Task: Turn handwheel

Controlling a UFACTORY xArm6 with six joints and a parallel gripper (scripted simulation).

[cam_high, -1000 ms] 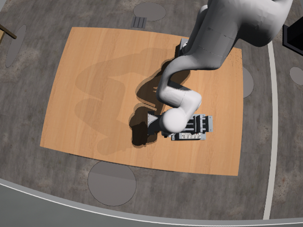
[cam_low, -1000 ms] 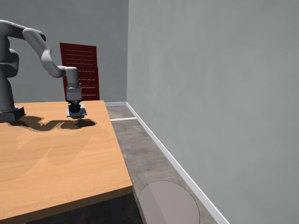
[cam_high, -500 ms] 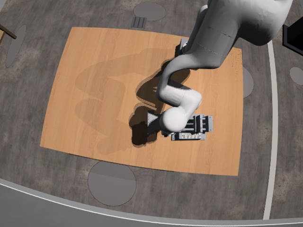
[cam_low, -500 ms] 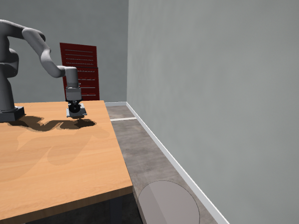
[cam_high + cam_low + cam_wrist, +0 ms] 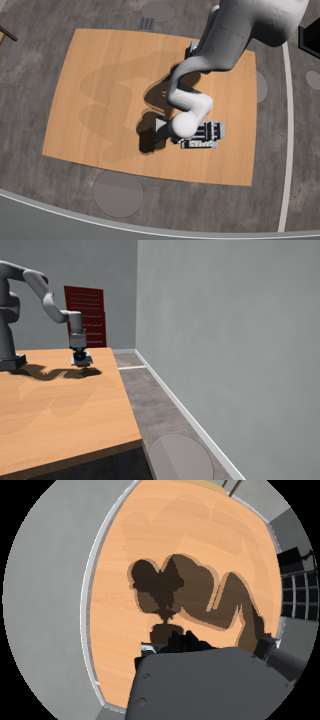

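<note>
A small grey slide fixture (image 5: 206,134) with rails and a scale strip (image 5: 199,144) sits on the wooden table, right of the middle. Its black handwheel (image 5: 79,355) faces the exterior view at the fixture's near end. My gripper (image 5: 79,351) reaches straight down onto the handwheel and is shut on it. In the overhead view the wrist (image 5: 183,125) hides the wheel and the fingers. The pointer and its reading are too small to tell. In the wrist view the gripper body (image 5: 200,707) fills the lower half and hides the fingers.
The arm's base (image 5: 10,361) stands at the table's back edge. The fixture lies near the table's right edge (image 5: 121,384). A red cabinet (image 5: 87,317) stands by the back wall, and a grey wall runs along the right.
</note>
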